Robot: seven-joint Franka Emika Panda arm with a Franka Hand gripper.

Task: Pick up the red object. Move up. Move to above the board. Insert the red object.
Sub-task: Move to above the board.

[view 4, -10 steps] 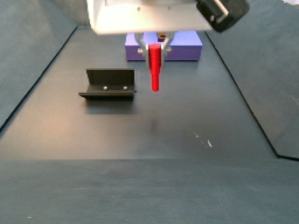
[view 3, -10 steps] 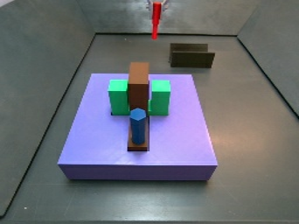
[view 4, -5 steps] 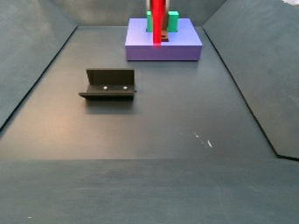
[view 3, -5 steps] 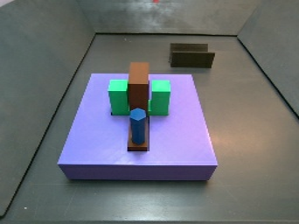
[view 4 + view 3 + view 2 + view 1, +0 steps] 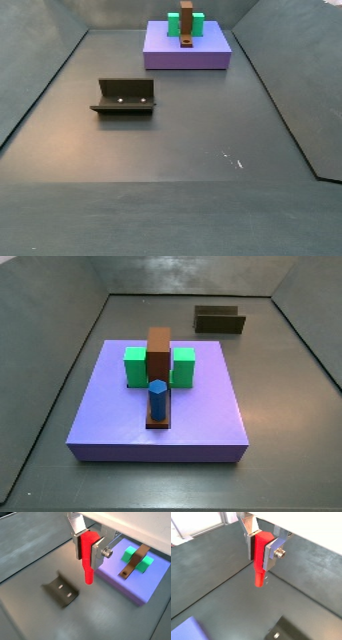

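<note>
Claw [image 5: 259, 548]: shown in both wrist views only; it is out of frame in both side views. The flat silver fingers [image 5: 75, 523] are clamped on the upper part of the red object [image 5: 260, 559], dark pads pressed against its sides.

Red object: thick, bright red peg stepping down to a narrower tip, held upright in the claw, its lower end hanging free below the fingers, well clear of the table [image 5: 27, 552].

Table: dark grey floor with grey walls round it, seen in all views.

Fixture [image 5: 126, 96]: dark L-shaped bracket on a base plate, standing on the table, well apart from the board; it also appears in a wrist view [image 5: 61, 589] below and to one side of the red peg's tip.

Board [image 5: 160, 406]: large flat lavender-purple slab resting on the table. In a wrist view [image 5: 130, 579] it lies beyond the held peg, not under it.

On the board: a brown bar [image 5: 159, 356] standing upright, a green block [image 5: 136, 366] against each flank of it, and a blue peg [image 5: 158, 399] upright in front of the bar.
</note>
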